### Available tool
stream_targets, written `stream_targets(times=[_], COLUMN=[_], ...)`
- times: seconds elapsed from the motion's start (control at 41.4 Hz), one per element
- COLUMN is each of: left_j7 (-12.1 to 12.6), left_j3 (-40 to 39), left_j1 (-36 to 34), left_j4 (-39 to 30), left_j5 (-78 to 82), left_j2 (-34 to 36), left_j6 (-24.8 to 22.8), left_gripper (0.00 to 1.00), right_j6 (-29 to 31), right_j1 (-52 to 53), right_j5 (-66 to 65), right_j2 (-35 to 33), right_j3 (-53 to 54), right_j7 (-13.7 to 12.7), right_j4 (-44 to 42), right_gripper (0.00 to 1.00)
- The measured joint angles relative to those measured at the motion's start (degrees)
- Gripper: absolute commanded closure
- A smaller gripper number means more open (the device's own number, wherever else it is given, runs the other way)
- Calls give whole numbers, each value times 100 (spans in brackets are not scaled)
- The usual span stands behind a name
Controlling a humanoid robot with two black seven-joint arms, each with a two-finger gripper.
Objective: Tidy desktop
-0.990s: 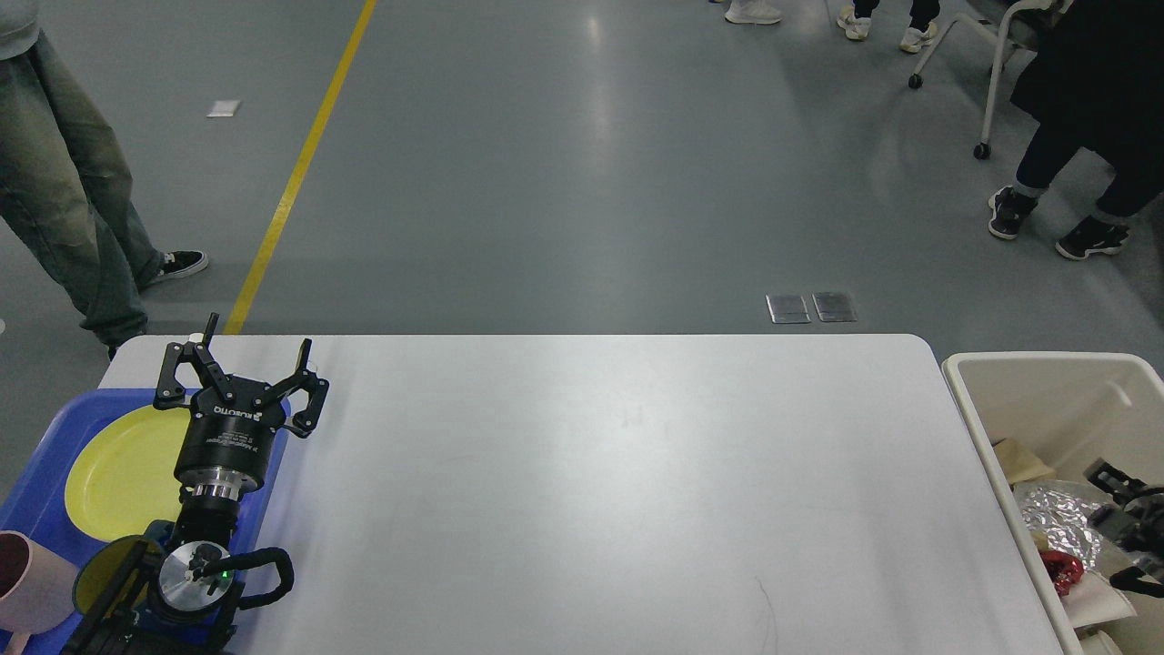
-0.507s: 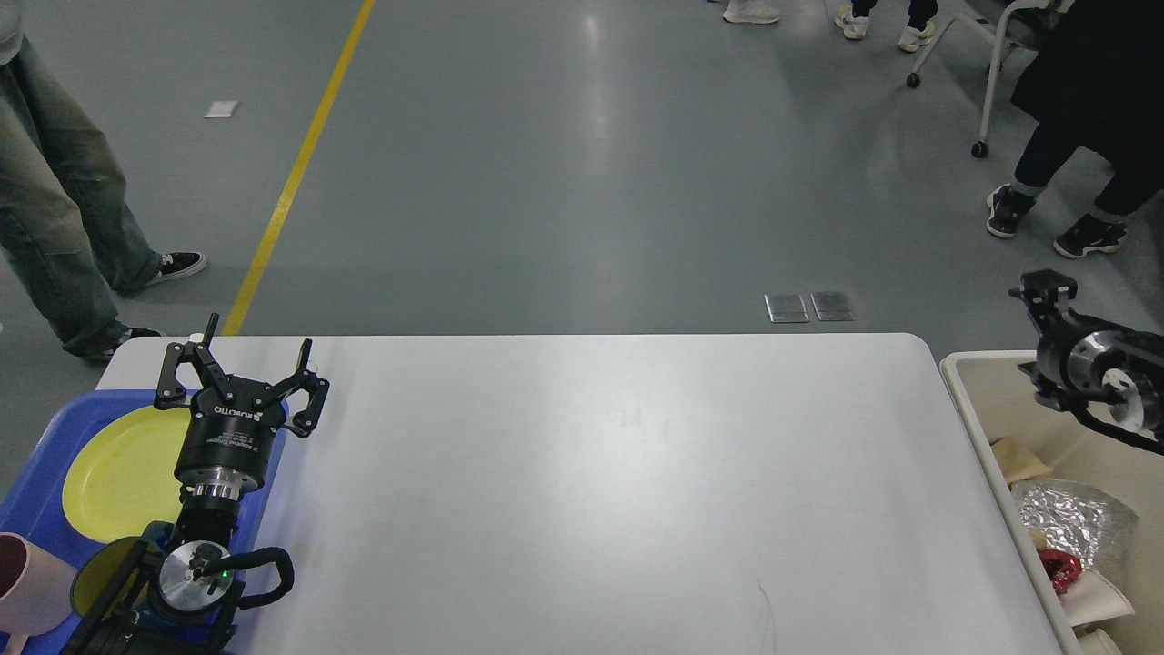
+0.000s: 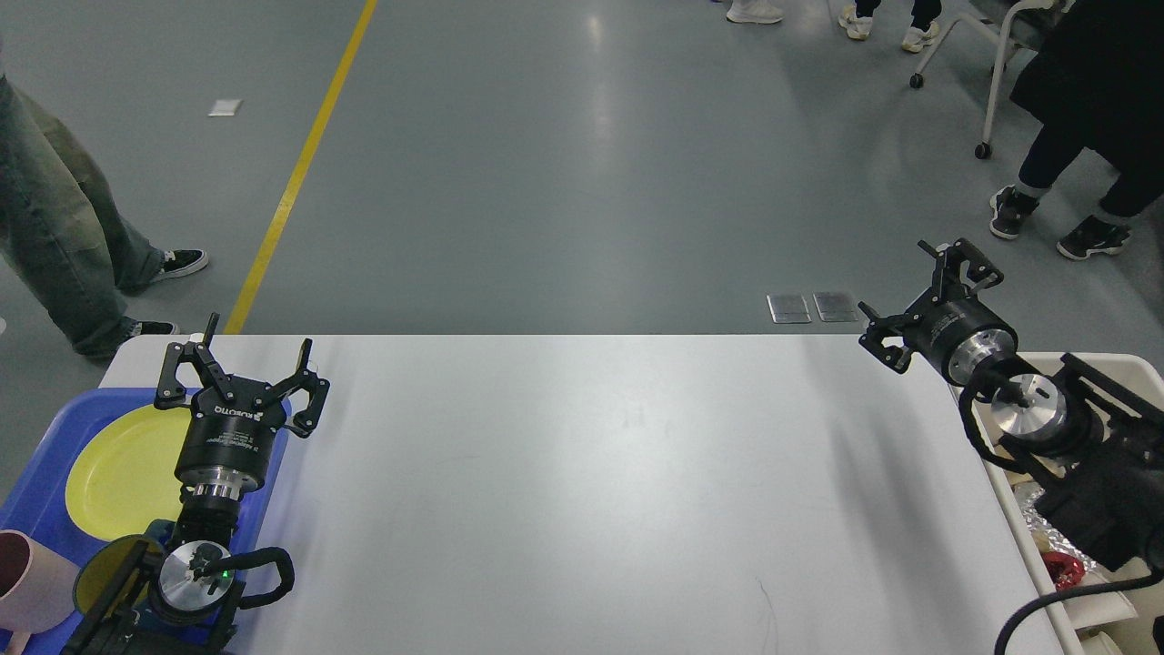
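Note:
The desktop (image 3: 591, 473) is a wide white top with rounded corners, and its surface lies bare between my two arms. My left gripper (image 3: 259, 335) hovers at the far left, over the right edge of a blue tray (image 3: 45, 428), open with nothing between its fingers. My right gripper (image 3: 896, 277) hangs over the desktop's far right corner, pointing away from me, open and empty.
The blue tray holds a yellow plate (image 3: 118, 473), a pink cup (image 3: 27, 582) and a small yellow dish (image 3: 91, 582). A beige bin (image 3: 1128, 364) at the right holds foil and a red item (image 3: 1059, 569), partly behind my right arm. People's legs (image 3: 55, 246) stand beyond the table.
My right arm has risen out of the beige bin and swung left to the desktop's far right corner. The left arm has not moved.

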Motion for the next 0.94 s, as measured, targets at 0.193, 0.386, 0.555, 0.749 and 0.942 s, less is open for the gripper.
stream_targets(times=[0.193,0.386,0.555,0.749,0.942], left_j7=[-3,-3,-3,-3,-3], left_j3=[0,0,0,0,0], left_j1=[0,0,0,0,0], left_j4=[0,0,0,0,0], left_j5=[0,0,0,0,0], left_j2=[0,2,2,2,2], left_j6=[0,0,0,0,0], left_gripper=[3,3,3,3,3], right_j6=[132,152,142,137,141], right_j1=[-763,-1201,-1289,-1343,-1395], right_j5=[-1049,-1177,-1175,-1167,-1167], right_j2=[579,798,930,989,1012], right_j3=[719,902,968,963,954], right_j7=[1388,1848,1898,1901,1909], right_j4=[256,408,411,385,439], right_gripper=[0,0,0,0,0])
